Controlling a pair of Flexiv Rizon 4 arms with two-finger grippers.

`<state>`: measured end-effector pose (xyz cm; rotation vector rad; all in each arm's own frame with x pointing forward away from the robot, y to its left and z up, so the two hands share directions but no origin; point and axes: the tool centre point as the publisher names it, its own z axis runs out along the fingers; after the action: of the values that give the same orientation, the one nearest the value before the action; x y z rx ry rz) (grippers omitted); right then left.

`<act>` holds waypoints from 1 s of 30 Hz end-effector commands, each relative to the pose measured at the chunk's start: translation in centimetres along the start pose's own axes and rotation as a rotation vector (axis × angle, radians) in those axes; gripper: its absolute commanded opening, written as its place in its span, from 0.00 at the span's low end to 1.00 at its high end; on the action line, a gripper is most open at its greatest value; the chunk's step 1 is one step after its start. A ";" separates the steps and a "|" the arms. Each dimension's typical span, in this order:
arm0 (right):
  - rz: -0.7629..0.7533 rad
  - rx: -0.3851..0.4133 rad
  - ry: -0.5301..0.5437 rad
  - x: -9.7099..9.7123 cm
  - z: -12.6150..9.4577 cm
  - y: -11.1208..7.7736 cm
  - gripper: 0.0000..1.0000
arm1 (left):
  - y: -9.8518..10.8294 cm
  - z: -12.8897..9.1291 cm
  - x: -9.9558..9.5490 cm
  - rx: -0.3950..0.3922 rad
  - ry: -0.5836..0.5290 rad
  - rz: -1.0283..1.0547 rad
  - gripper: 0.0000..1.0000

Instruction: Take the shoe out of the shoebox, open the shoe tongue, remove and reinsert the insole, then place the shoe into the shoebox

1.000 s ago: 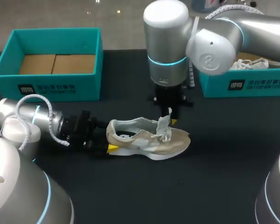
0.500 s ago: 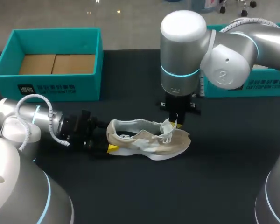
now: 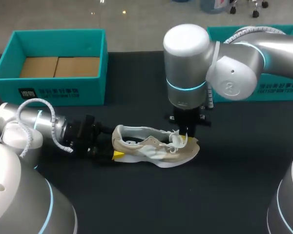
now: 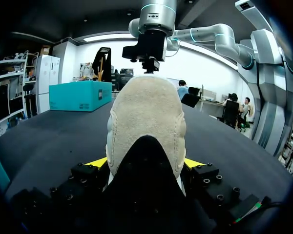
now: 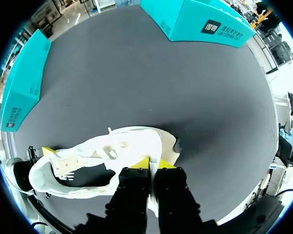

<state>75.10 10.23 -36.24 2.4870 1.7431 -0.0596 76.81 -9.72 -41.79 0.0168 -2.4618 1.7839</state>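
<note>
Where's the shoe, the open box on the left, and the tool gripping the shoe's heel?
shoe (image 3: 151,148), head view, the middle of its side.
box (image 3: 88,91), head view, its front wall.
left tool (image 4: 145,163), left wrist view, midway between its two yellow tips.

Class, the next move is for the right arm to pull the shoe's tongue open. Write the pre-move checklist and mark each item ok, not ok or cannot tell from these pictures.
1. Shoe out of the box and lying on the table: ok.
2. Left gripper steadying the heel, one yellow tip on each side of it: ok.
3. Right gripper holding the tongue, a white strip pinched between its fingers: ok.
4. Insole inside the shoe: cannot tell, the opening looks dark.
5. Open shoebox ready to take the shoe, only its cardboard floor showing: ok.
</note>
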 end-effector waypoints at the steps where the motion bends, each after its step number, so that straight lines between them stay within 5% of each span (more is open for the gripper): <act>1: 0.276 -0.010 -0.009 0.1 0.8 -0.6 0.00 | 0.2 -0.1 0.0 -0.002 -0.001 -0.001 0.00; 4: 0.274 -0.010 -0.008 -0.1 0.7 -0.7 0.00 | 0.2 -0.1 0.0 -0.002 -0.001 -0.001 0.00; 5: 0.268 -0.009 -0.004 -0.1 0.6 -0.7 0.09 | 0.2 -0.1 0.0 -0.002 -0.001 -0.001 0.00; 7: 0.260 -0.013 -0.012 0.1 0.4 -0.8 0.45 | 0.2 -0.1 0.0 -0.002 -0.001 -0.001 0.00; 9: 0.255 -0.026 -0.012 0.3 -0.1 -1.0 1.00 | 0.2 -0.1 0.0 -0.002 -0.001 -0.001 0.00; 30: 0.172 -0.155 0.042 2.5 -7.5 -1.4 1.00 | 0.2 -0.1 0.0 -0.002 -0.001 -0.001 0.00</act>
<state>75.03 13.30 -29.90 2.3521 1.8259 0.0653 76.81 -9.60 -41.88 0.0190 -2.4632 1.7819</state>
